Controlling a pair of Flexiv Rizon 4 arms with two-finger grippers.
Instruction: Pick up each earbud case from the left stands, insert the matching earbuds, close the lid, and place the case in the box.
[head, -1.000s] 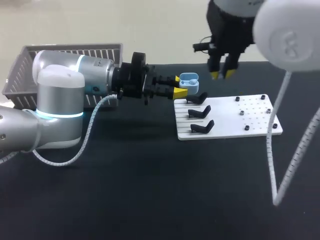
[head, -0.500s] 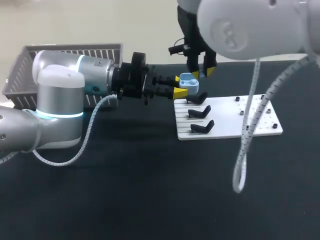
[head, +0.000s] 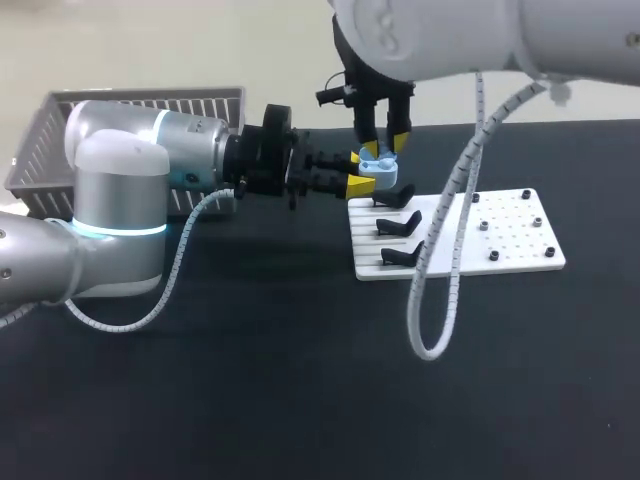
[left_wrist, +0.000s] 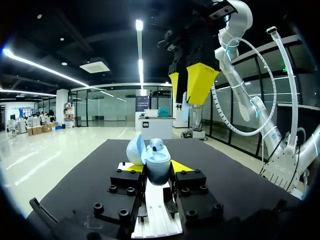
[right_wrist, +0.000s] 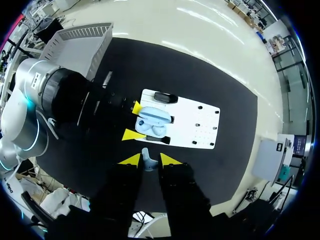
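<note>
Black tabletop (head: 250, 400) fills your workspace, and the white stand board (head: 500, 235) lying on it is the thing to steer by. Your left arm (head: 120, 200) stretches in level towards the board's stand edge. Your right arm (head: 470, 35) comes down from above over that same edge. Your grey slatted basket (head: 140, 97) sits well apart from the board, beyond the left arm's elbow. On the board, three black stands (head: 400, 227) line the edge nearest the left arm, and small dark fasteners dot the other half. Your left gripper (head: 358, 173) is pinching the earbud case (left_wrist: 159, 167) from two sides, holding it over the board's stand edge, near the rearmost stand and clear of the board. The case is light blue and its lid is swung open. In the left wrist view a rounded piece (left_wrist: 157, 145) with a dark spot sits up out of the case body; you cannot tell for sure that it is an earbud. Your right gripper (head: 384, 145) hangs directly above the open case, fingers pointing down and not touching it. Its yellow tips are drawn close together on a small light-blue earbud (right_wrist: 146, 161), which shows between them in the right wrist view.
</note>
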